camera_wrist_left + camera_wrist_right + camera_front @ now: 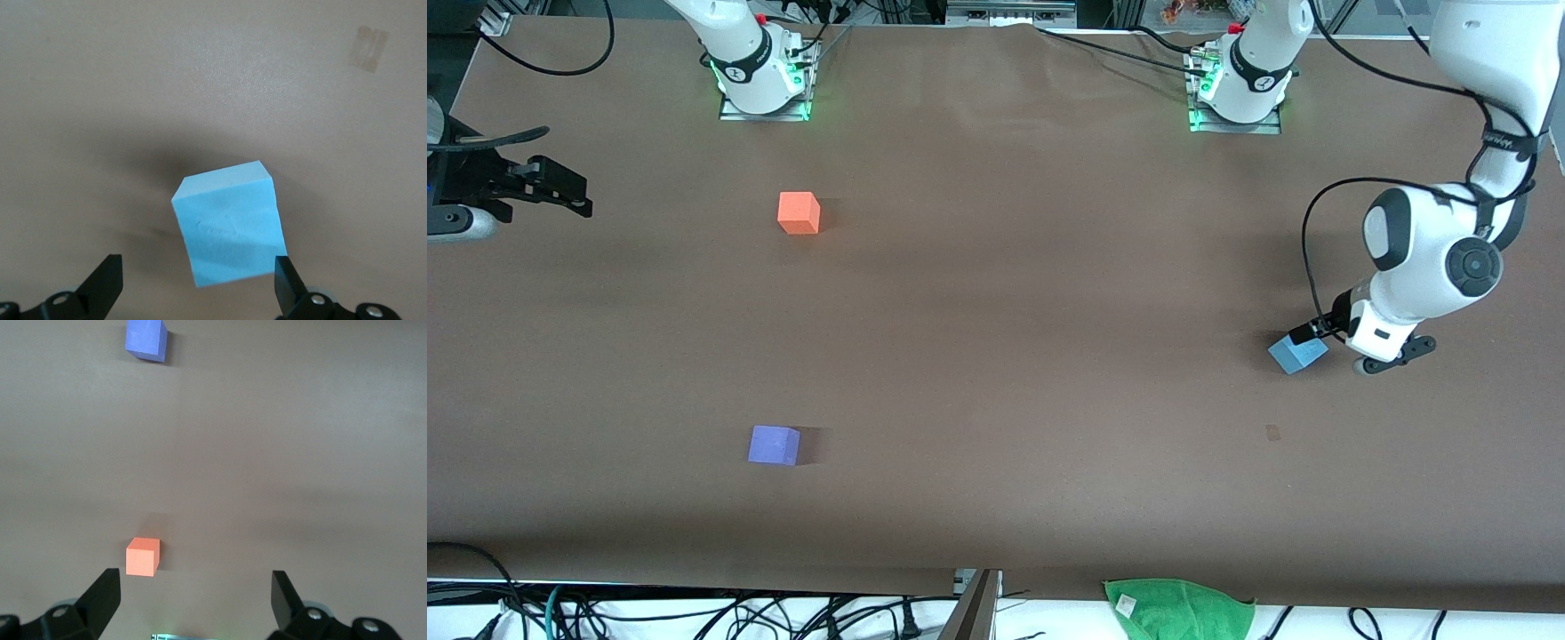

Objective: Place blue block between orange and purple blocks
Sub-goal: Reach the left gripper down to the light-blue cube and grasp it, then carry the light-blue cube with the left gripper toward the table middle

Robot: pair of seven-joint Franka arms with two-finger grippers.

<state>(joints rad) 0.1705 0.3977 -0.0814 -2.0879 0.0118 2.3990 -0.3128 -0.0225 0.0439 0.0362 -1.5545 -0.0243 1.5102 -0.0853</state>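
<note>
Your left tool (1303,342) is spread open above the small sky-blue matte cube (1297,354), neither finger (288,280) touching it, not yet clamped. The right tool (560,191), also open, waits at its own tabletop (996,356) end, so the left arm is nearer.

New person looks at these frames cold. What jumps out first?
Probably the blue block at the left arm's end of the table, with the left hand open above it, not yet gripping. Next, the orange block and purple block toward the right arm's end, the purple one nearer the front camera, with bare table between them. The right hand waits, open, at the table's edge.
</note>
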